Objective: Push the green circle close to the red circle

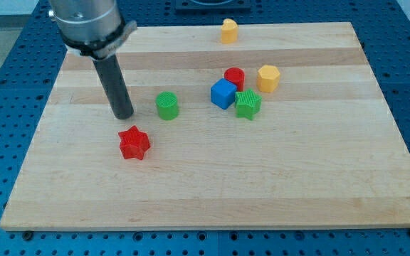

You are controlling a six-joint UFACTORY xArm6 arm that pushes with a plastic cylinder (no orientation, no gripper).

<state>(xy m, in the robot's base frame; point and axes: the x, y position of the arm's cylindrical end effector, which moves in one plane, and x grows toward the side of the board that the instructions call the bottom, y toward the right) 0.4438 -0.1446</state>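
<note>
The green circle [167,105] stands on the wooden board, left of the middle. The red circle [234,77] stands to its upper right, partly behind a blue cube [223,93]. My tip [123,114] rests on the board just left of the green circle, with a small gap between them. The dark rod rises from the tip to the arm at the view's top left.
A red star [134,143] lies below my tip. A green star [248,104] sits right of the blue cube. A yellow hexagon [268,77] stands right of the red circle. Another yellow block [228,30] sits near the board's top edge [276,23].
</note>
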